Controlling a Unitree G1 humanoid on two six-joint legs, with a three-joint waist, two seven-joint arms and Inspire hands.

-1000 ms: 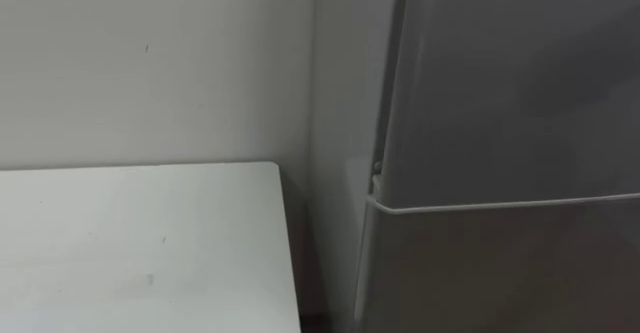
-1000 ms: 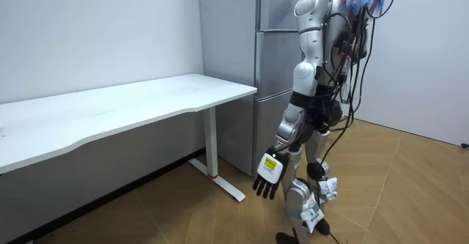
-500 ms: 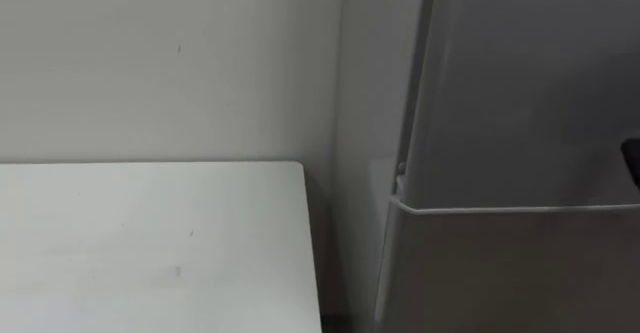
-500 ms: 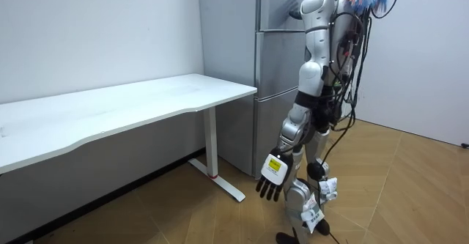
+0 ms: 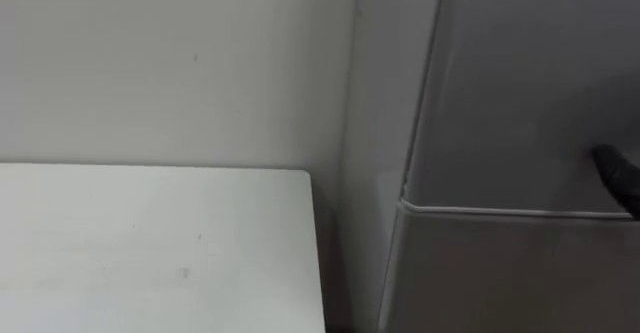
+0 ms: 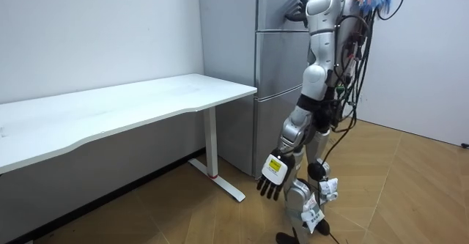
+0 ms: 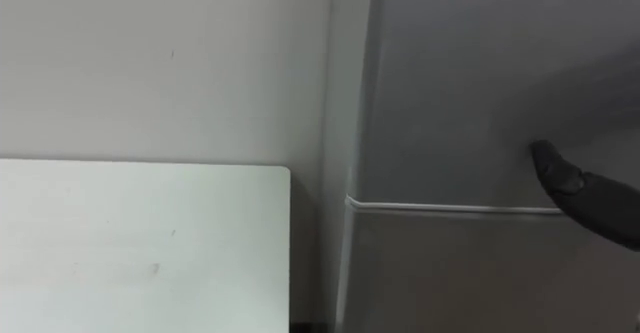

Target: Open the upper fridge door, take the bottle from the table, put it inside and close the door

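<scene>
Robot stands facing tall grey metal fridge [image 6: 275, 64], beside white rectangular table [image 6: 146, 101]. Right hand [image 7: 585, 198] raised, fingers extended at closed upper door [image 7: 480, 73]. Left hand [image 6: 270, 178] hangs at side, fingers loosely spread, holding nothing.

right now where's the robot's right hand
The right robot hand is at the right side of the eye views, in front of the fridge's upper door, just above the seam between the two doors.

Soft, even, rather dim light
</scene>
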